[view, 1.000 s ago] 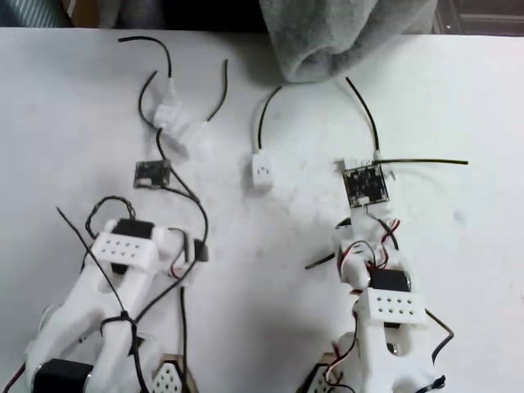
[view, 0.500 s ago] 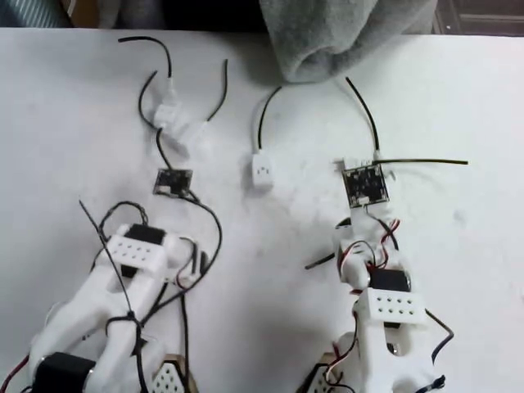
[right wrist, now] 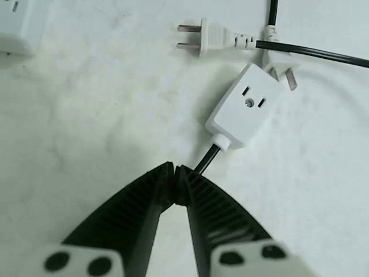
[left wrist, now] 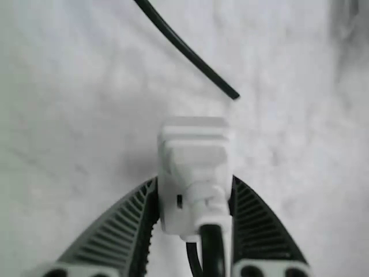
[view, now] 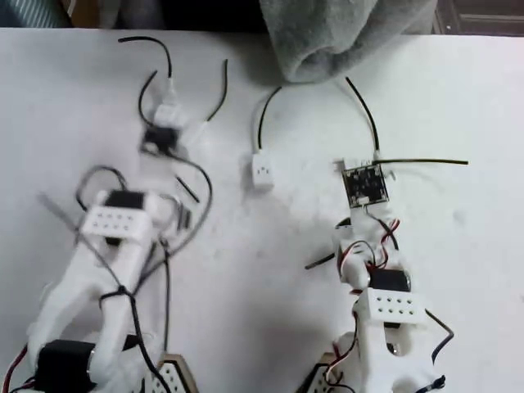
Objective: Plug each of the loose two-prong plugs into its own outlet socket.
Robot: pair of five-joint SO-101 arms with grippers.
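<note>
Left gripper (left wrist: 194, 187): clamped on white plug (left wrist: 193, 150), held between jaws.
Right gripper (right wrist: 174, 176): tips together; outlet socket (right wrist: 245, 107) just ahead.

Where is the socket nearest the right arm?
In the right wrist view, the socket lies face up just ahead of the right hand, beside a two-prong plug.

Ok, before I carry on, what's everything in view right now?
mid-table socket: one, white, black cable, table centre.
right socket: one, white, just ahead of the right end effector.
two-prong plugs: two, white, black cables, lying loose by the right socket.
connector: one, white, black cable, gripped; plug or socket, cannot tell.
cloth: one, grey, far table edge.
table: one, white.
left end effector: dark fingers, shut on the connector.
right end effector: black, shut, over the table.
</note>
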